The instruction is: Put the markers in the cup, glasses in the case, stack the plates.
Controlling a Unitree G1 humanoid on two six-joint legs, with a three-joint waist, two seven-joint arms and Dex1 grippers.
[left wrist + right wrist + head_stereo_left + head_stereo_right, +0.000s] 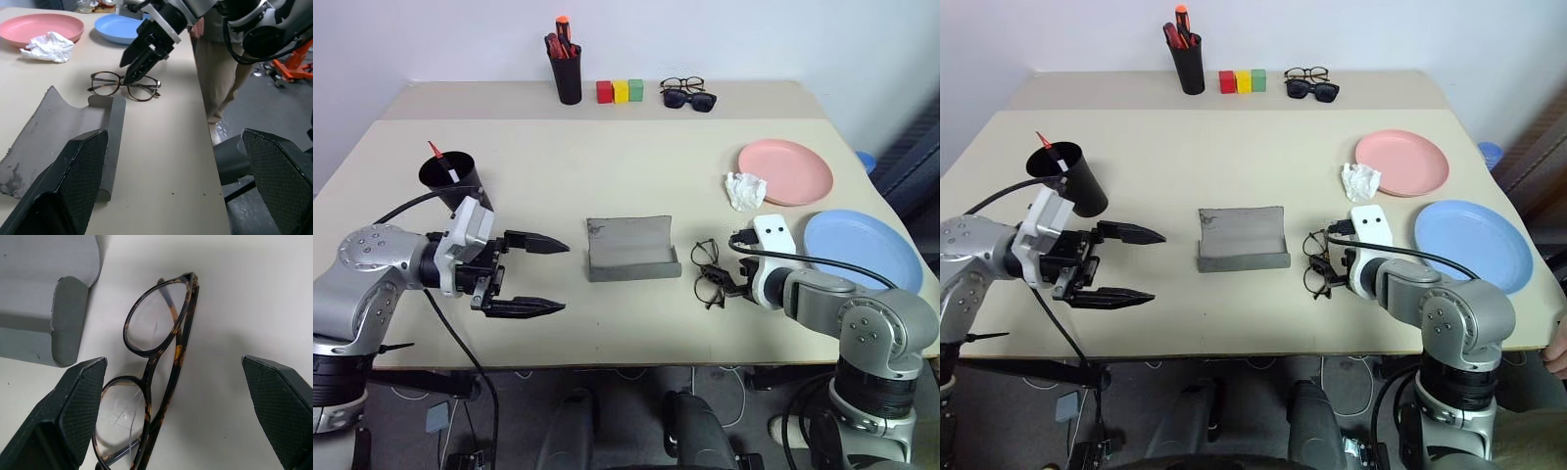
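The black cup (pixel 451 180) stands at the left with a red marker (pixel 436 151) sticking out of it. Just in front of the cup, my left gripper (pixel 565 277) hangs open and empty, pointing toward the grey case (pixel 628 251). The case lies open at mid-table. To its right the glasses (pixel 707 273) lie on the table, their temples folded. My right gripper (pixel 174 360) is open, its fingers straddling the glasses (pixel 157 367) from above. The pink plate (pixel 785 171) and the blue plate (pixel 862 247) sit side by side at the right.
A crumpled white tissue (pixel 745 189) lies against the pink plate. At the back stand a black pen holder (pixel 567 70) with markers, three coloured blocks (pixel 620 91), and sunglasses with spectacles (pixel 688 95). A person (pixel 211 73) stands by the table's right side.
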